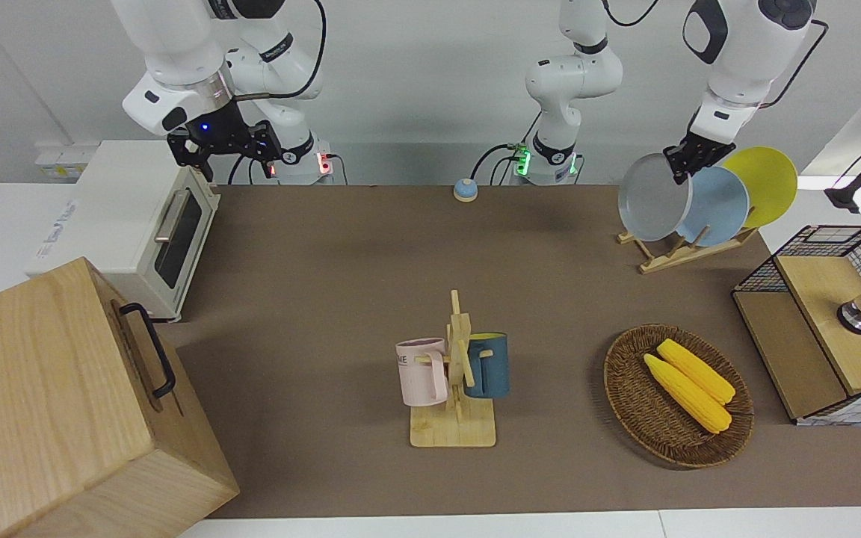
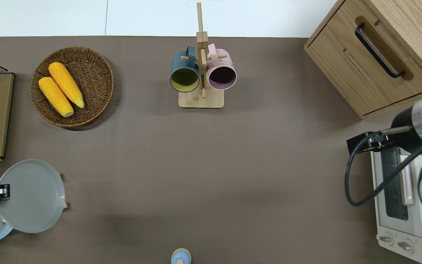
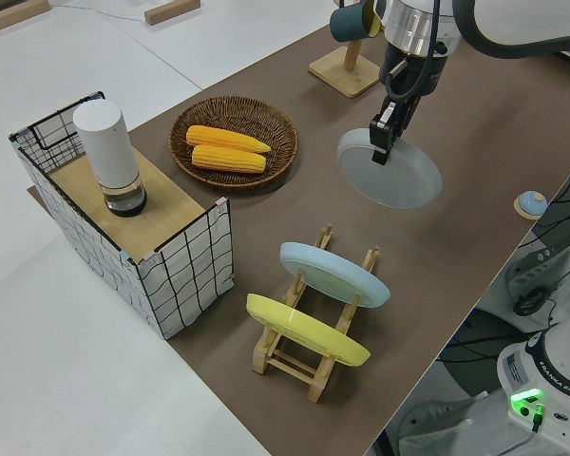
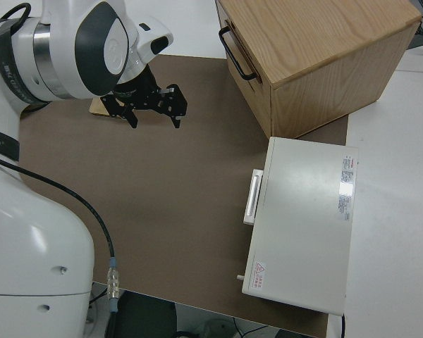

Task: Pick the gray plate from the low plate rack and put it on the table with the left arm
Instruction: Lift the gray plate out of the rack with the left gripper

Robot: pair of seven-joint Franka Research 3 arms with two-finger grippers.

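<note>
My left gripper [image 1: 681, 164] is shut on the rim of the gray plate [image 1: 651, 200] and holds it tilted in the air, clear of the low plate rack [image 1: 681, 255]. In the overhead view the gray plate [image 2: 31, 196] hangs over the end of the rack [image 2: 65, 206] nearest the table's middle, with the left gripper [image 2: 3, 191] at its edge. The left side view shows the plate [image 3: 399, 179] under the left gripper [image 3: 378, 147], away from the rack [image 3: 309, 366]. The table [image 1: 326, 261] lies bare below. My right arm is parked, its gripper [image 4: 153, 105] open.
A sky-blue plate [image 1: 722, 205] and a yellow plate [image 1: 767, 183] stand in the rack. A mug stand [image 1: 457, 373] with two mugs, a wicker basket [image 1: 628, 403] with corn, a wire basket [image 1: 826, 329], a toaster oven [image 1: 146, 224], a wooden cabinet [image 1: 49, 403] and a small bell [image 1: 465, 190] are on the table.
</note>
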